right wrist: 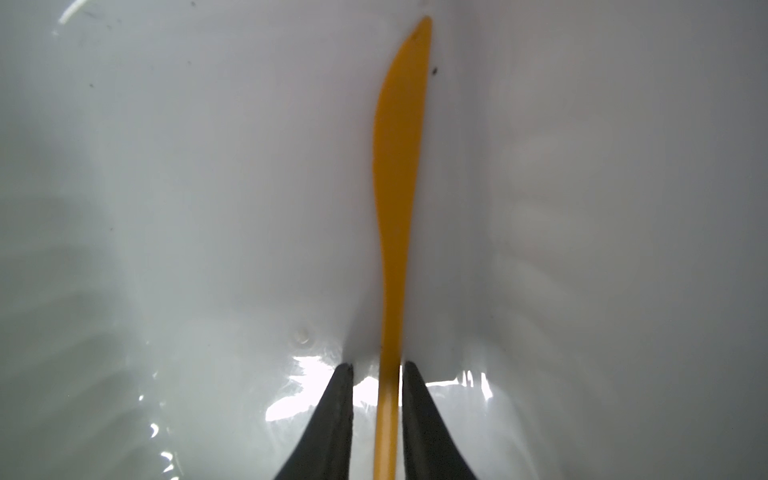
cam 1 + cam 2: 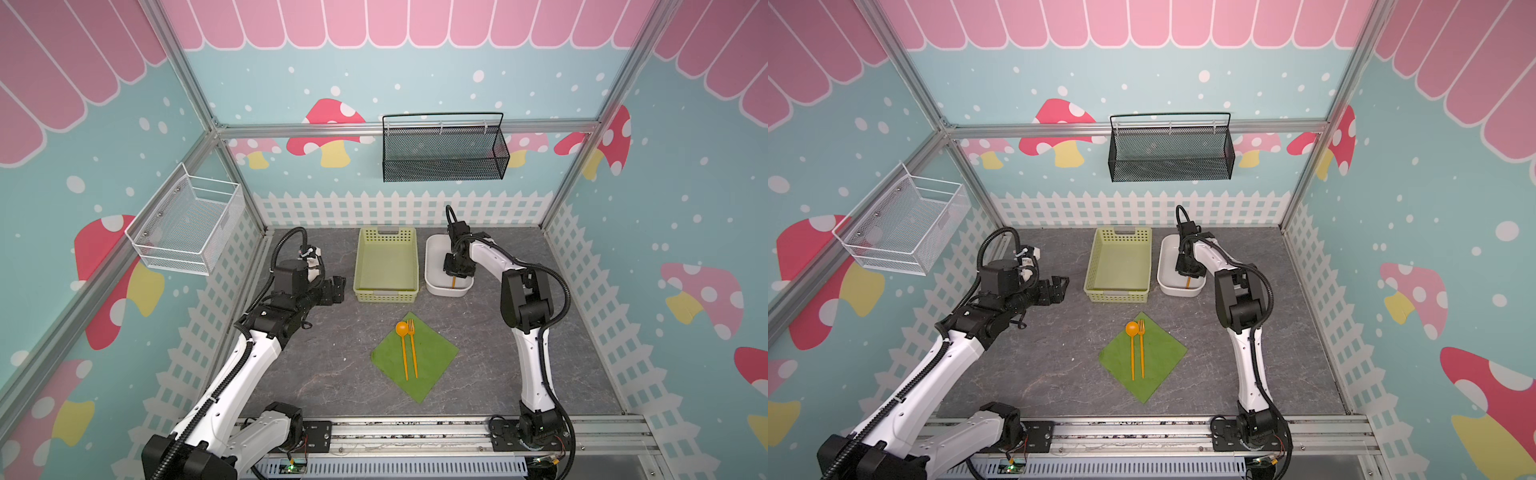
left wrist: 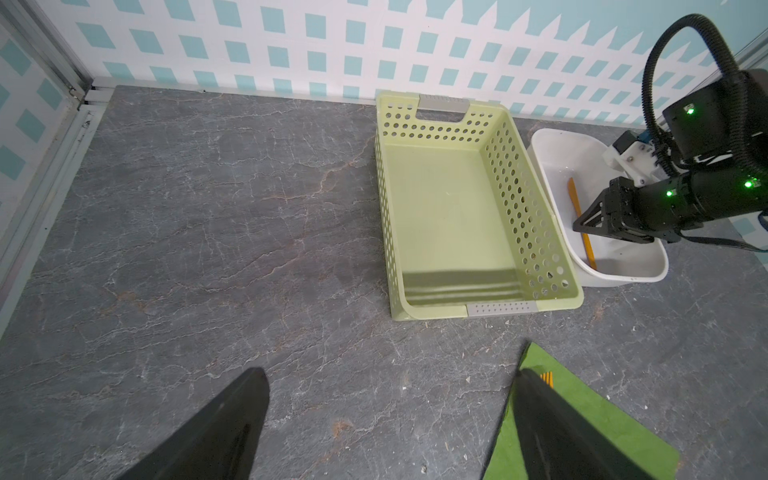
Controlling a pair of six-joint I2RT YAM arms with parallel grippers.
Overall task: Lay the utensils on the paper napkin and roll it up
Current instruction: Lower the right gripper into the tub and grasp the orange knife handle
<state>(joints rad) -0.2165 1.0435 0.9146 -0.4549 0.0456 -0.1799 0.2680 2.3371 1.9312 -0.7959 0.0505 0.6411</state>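
The spoon (image 2: 402, 332) and fork (image 2: 412, 349) are lying together on the paper napkin (image 2: 432, 365). Your left gripper (image 2: 340, 287) is hovering spread, empty. In the white dish (image 2: 434, 262), your right gripper (image 1: 377, 365) is straddling the knife (image 1: 397, 166) handle, unclamped; off-centre jaws could skid it sideways.

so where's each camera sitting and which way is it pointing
Top views: high over the front rail, looking down and back at the table; both arms show, with spoon and fork on the napkin.
Left wrist: on the left arm, looking between the open left fingers across to the basket and white dish.
Right wrist: on the right arm, looking down into the white dish; the right fingers flank the knife.
Shared: the knife in the white dish shows in every view.
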